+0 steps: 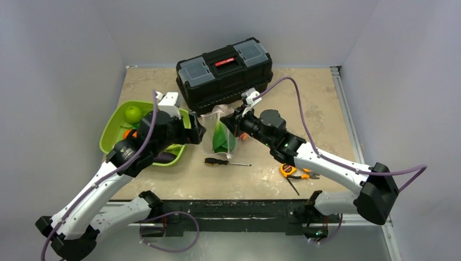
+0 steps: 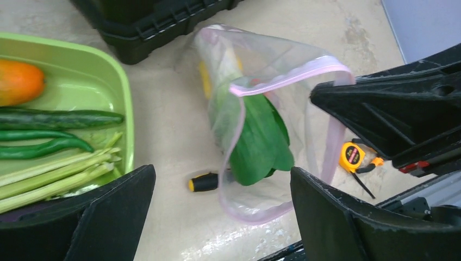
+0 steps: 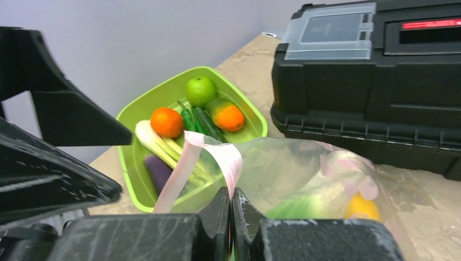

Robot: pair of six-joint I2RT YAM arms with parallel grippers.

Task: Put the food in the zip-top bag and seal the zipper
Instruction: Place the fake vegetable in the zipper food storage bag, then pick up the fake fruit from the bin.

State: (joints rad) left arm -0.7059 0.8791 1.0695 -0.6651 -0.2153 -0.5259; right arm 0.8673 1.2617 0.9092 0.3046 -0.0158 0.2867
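Observation:
The clear zip-top bag [image 1: 220, 130] stands in front of the toolbox with its mouth held open. It holds a leafy green piece [image 2: 261, 144] and a yellow piece [image 2: 204, 79]. My right gripper [image 3: 231, 202] is shut on the pink zipper strip [image 3: 228, 157] at the mouth's right edge. My left gripper [image 2: 223, 217] is open and empty, just in front of the mouth, between bag and tray. More food lies in the lime-green tray [image 3: 163, 89]: a green apple [image 3: 200, 89], an orange [image 3: 166, 122], an orange-green fruit [image 3: 228, 116], cucumbers, pale stalks and a purple piece [image 3: 157, 171].
A black toolbox [image 1: 225, 70] stands right behind the bag. A screwdriver [image 1: 225, 161] lies just in front of the bag. A yellow tape measure [image 1: 288, 169] and pliers lie under the right arm. The tray [image 1: 104, 142] sits at the left.

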